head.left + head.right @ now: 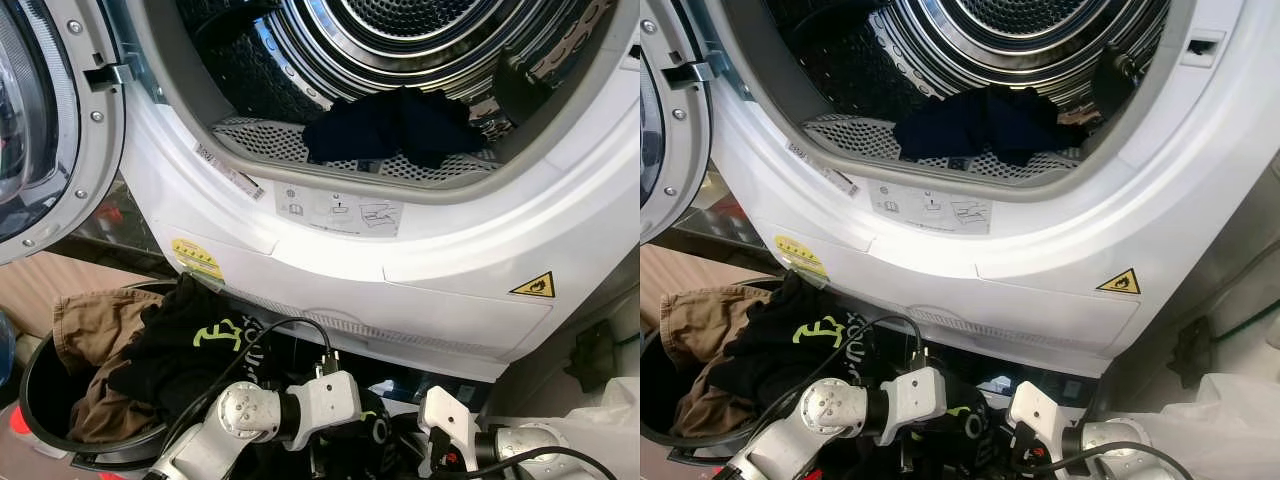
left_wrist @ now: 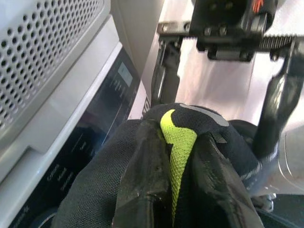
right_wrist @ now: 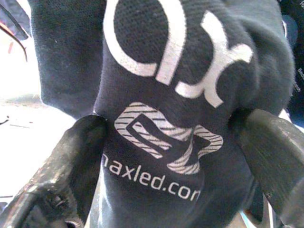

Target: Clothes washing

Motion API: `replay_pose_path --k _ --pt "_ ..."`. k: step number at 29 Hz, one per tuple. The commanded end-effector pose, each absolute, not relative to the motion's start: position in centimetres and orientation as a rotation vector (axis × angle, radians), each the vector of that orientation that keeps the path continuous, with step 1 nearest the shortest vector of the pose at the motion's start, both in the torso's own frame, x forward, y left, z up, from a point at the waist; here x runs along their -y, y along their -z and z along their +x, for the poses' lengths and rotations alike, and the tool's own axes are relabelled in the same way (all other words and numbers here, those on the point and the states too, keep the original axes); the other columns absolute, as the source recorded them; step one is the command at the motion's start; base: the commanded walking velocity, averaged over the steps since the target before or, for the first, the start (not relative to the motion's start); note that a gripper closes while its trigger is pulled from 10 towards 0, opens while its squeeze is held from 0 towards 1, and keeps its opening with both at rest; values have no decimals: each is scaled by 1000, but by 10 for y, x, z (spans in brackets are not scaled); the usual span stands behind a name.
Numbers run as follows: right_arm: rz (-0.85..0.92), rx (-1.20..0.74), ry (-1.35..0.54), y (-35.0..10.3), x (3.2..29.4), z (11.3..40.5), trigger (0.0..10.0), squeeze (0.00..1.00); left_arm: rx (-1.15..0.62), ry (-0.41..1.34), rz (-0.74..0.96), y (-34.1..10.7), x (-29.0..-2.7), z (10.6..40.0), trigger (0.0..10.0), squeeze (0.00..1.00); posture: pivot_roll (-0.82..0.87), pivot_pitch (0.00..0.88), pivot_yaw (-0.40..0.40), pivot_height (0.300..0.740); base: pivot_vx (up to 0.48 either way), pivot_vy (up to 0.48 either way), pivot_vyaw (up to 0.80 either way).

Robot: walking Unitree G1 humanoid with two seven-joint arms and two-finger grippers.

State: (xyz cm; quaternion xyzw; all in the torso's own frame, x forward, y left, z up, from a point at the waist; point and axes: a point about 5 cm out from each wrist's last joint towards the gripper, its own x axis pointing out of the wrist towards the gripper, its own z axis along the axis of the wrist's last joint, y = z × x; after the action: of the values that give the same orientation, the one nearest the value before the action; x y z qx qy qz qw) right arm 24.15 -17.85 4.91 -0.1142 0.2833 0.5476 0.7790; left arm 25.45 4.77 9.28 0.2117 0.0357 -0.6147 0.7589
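Note:
A black shirt [image 1: 200,345] with neon-green and white print hangs out of the dark laundry basket [image 1: 35,400] toward the washer's base. My left gripper [image 2: 175,128] is shut on a fold of it with a green stripe. Low under the washer front, my right gripper [image 3: 171,142] is open, with the shirt's printed part spread between its fingers [image 3: 71,156]. Both wrists [image 1: 330,400] sit close together at the bottom of the head view. The washer drum [image 1: 400,60] stands open above, with a dark navy garment [image 1: 390,125] lying on its front lip.
The round washer door [image 1: 40,120] is swung open at the upper left. Brown clothes [image 1: 95,320] lie in the basket under the black shirt. The washer's white front panel [image 1: 450,250] overhangs both arms. A white bag [image 1: 1230,420] lies at the lower right.

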Motion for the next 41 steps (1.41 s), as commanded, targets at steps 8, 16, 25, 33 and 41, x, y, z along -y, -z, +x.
replay_pose_path --k 8,16,25,33,41 --pt "-170 -614 -1270 -49 161 229 10000 0 62 1287 368 -112 -35 259 0 0 -23 78 29 740 0 0 0" --pt "-108 -590 -1215 -43 143 233 10000 0 30 1362 301 -109 -31 248 0 0 -21 78 31 740 0 0 0" --pt "35 -583 -1182 -41 117 233 10000 0 44 1369 258 -115 -26 247 0 0 -18 79 27 740 0 0 0" --pt "73 -580 -1218 -40 104 226 0 0 53 1359 247 -116 -25 247 0 0 -14 81 24 740 0 0 0" --pt "13 -603 -1241 -37 105 223 0 0 68 1353 224 -121 -24 247 0 0 -13 82 22 740 0 0 0"
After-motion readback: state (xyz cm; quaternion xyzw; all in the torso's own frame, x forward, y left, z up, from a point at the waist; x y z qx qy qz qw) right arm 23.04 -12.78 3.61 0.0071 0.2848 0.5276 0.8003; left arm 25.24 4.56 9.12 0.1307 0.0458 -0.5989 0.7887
